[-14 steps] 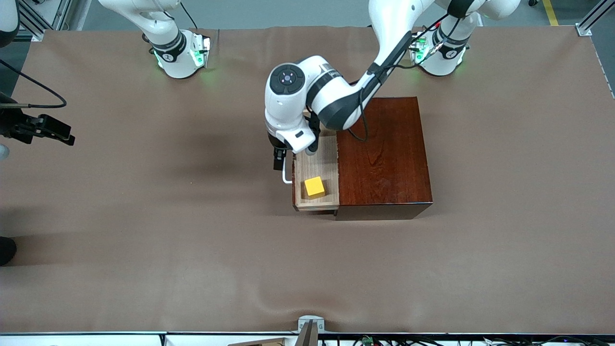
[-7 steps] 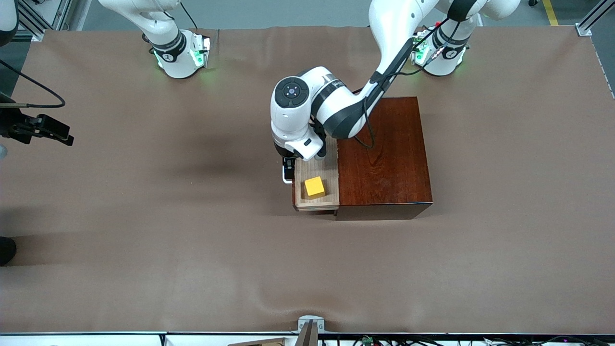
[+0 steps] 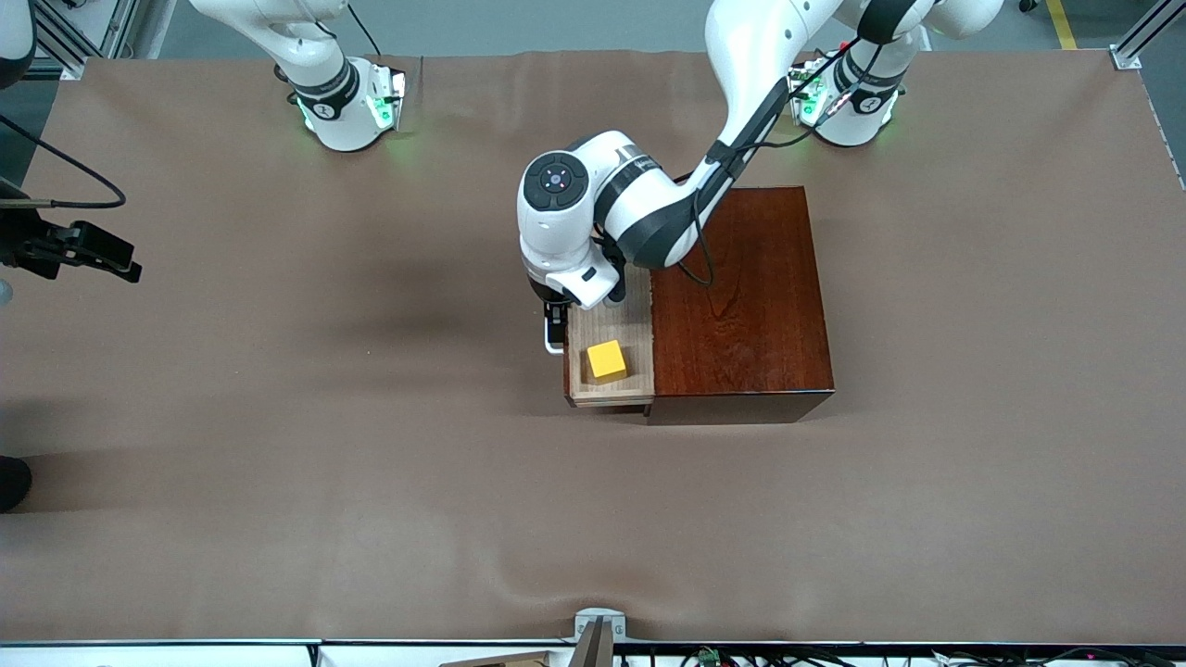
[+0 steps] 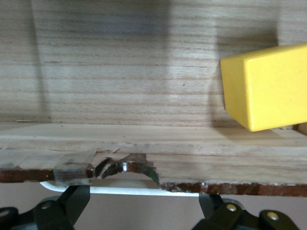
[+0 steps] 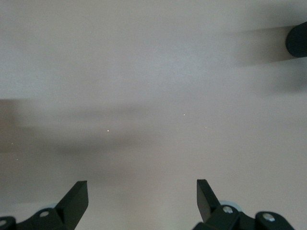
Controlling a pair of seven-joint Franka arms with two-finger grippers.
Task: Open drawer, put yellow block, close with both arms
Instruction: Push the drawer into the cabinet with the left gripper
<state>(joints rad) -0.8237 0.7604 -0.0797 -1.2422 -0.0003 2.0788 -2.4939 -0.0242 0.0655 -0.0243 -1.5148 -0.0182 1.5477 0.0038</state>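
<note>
The drawer (image 3: 613,320) stands pulled out of the mahogany box (image 3: 741,296) toward the right arm's end of the table. The yellow block (image 3: 607,359) lies in its pale tray, in the part nearer the front camera. In the left wrist view the block (image 4: 266,91) rests on the tray floor (image 4: 120,86). My left gripper (image 3: 554,324) is down in front of the drawer, open, and the white handle (image 4: 144,190) runs across from one fingertip (image 4: 72,199) to the other. My right gripper (image 3: 119,259) waits open over bare table, its fingers (image 5: 76,196) wide apart with nothing between them.
Brown cloth covers the table (image 3: 371,445). The box stands near the middle, toward the left arm's end. A dark round object (image 5: 297,40) shows at the edge of the right wrist view. A metal bracket (image 3: 599,630) sits at the table's near edge.
My left gripper has shifted along the drawer front and come down to the white handle. The drawer, the block and the right arm have not moved.
</note>
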